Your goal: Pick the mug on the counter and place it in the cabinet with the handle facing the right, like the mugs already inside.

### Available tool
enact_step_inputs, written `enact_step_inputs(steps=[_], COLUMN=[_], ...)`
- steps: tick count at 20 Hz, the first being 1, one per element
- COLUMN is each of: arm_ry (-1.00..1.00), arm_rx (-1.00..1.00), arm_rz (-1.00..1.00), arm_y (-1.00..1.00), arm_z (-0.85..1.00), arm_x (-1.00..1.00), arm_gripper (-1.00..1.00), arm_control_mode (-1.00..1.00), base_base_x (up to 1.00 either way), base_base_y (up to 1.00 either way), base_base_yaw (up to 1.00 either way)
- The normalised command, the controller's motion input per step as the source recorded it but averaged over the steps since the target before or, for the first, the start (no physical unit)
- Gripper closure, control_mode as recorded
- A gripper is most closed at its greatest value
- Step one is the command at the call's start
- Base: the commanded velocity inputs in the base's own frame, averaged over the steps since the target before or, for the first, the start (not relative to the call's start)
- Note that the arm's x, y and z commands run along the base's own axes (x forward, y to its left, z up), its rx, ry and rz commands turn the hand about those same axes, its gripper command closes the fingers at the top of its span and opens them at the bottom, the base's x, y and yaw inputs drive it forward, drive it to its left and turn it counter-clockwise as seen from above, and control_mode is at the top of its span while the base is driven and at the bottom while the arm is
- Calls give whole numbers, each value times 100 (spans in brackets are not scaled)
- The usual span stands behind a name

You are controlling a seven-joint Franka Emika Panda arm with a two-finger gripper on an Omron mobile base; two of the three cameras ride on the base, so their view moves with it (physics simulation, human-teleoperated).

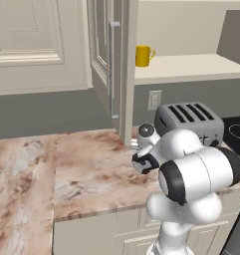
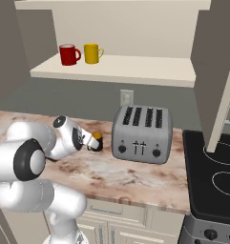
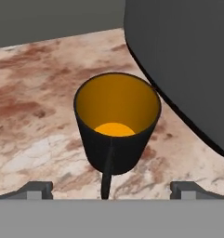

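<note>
The black mug (image 3: 117,123) with its orange-yellow inside stands upright on the pinkish marbled counter (image 3: 34,93), close beside the toaster. Its black loop handle (image 3: 107,174) points toward the hand. My gripper (image 3: 112,188) is open, its two fingertips (image 3: 39,188) spread wide on either side just short of the mug, touching nothing. In the right base view the gripper (image 2: 88,144) hovers low over the counter (image 2: 126,174) with the mug (image 2: 96,141) peeking out past it. The cabinet's beige shelf (image 2: 135,66) is above, its door (image 1: 104,64) swung open.
A silver toaster (image 2: 141,133) sits right of the mug, almost against it. A red mug (image 2: 68,54) and a yellow mug (image 2: 92,53) stand on the shelf's left part, handles to the right. A black stove (image 2: 216,176) lies further right. A wall outlet (image 2: 126,98) is behind the toaster.
</note>
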Motion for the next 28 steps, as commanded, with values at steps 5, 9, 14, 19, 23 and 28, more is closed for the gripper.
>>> enact_step_inputs(steps=[5, 9, 14, 19, 23, 28], arm_ry=[0, 0, 0, 0, -1, 0], arm_rx=[1, 1, 0, 2, 2, 0], arm_rz=[0, -1, -3, -2, -3, -1], arm_y=[0, -2, -1, 3, 2, 1], arm_z=[-20, -18, -22, -25, -25, -12], arm_x=[16, 24, 29, 12, 2, 1], arm_gripper=[-100, -100, -100, 100, 100, 100], arm_control_mode=[-100, -100, -100, -100, -100, -100], base_base_x=[0, 0, 0, 0, 0, 0], base_base_y=[0, 0, 0, 0, 0, 0], base_base_yaw=[0, 0, 0, 0, 0, 0])
